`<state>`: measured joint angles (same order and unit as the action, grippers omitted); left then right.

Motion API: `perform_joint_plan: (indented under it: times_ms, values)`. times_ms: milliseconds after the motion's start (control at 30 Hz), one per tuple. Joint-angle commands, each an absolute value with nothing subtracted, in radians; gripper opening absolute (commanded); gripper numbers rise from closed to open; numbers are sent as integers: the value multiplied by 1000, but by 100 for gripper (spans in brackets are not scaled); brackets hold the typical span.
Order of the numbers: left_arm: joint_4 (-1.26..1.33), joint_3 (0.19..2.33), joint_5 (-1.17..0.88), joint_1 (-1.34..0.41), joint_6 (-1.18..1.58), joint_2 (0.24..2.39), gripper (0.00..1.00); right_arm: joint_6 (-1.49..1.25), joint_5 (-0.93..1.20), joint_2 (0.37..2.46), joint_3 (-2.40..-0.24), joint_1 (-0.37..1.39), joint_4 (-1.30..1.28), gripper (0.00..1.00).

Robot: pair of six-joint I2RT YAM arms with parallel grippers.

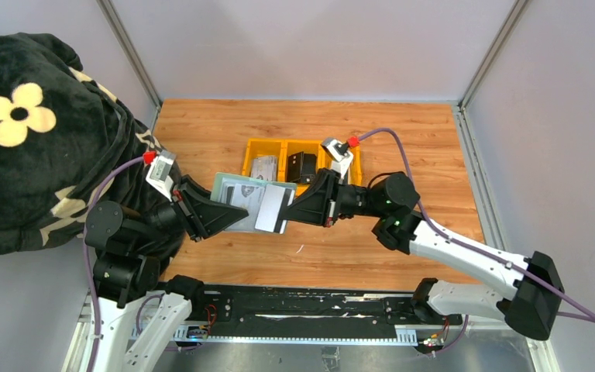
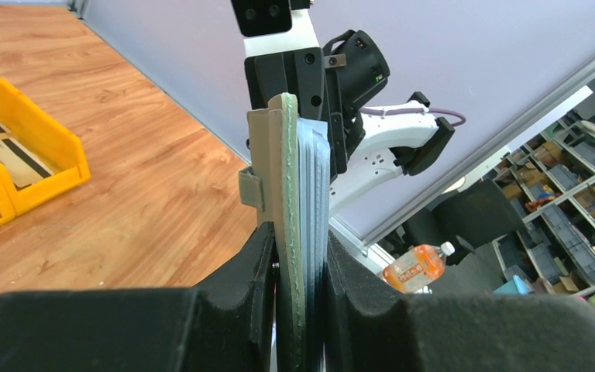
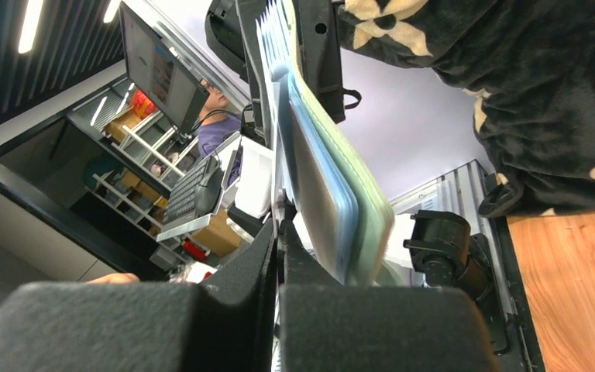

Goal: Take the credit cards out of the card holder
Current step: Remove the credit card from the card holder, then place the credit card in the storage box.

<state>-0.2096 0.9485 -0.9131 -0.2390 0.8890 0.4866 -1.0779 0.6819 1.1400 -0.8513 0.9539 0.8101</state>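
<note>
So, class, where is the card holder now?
In the top view the card holder hangs near centre, just nearer than the yellow tray, between the left claw gripping its left edge and the right claw pinching a grey card.

Top cam: high, behind the arm bases [image 1: 151, 322], looking down and forward. Whole bench [image 1: 403, 248] in frame, bases at 6 o'clock, yellow tray [image 1: 266, 146] toward 12. Left wrist cam: tight on the left claw [image 2: 300, 256], sighting along its fingers, card holder [image 2: 293, 194] edge-on, tray at 9. Right wrist cam: equally tight on the right claw [image 3: 279, 232], tipped upward, same holder edge-on from the opposite side. Holder is common to all three.
</note>
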Motion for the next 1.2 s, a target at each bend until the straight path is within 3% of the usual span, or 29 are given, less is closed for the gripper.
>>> perform_joint_plan:
  times_ms: [0,233,400,600,900,1167]
  values:
    - [-179,992,-915,-244,858,476,7,-1046,689,1053,-797,892,761,0]
    - [-372,1054,-809,-244,548,468,6,-844,789,923,-860,566,264,0]
    - [-506,1084,-722,-244,315,468,8,-649,766,1036,-1001,380,-95,0]
    - [-487,1076,-759,-244,327,456,8,-588,662,1366,-1162,472,-101,0]
    - [-402,1083,-822,-244,419,449,8,-554,536,2014,-1734,625,-311,0]
    - [-380,1089,-826,-244,440,438,7,-586,401,2272,-2007,685,-395,0]
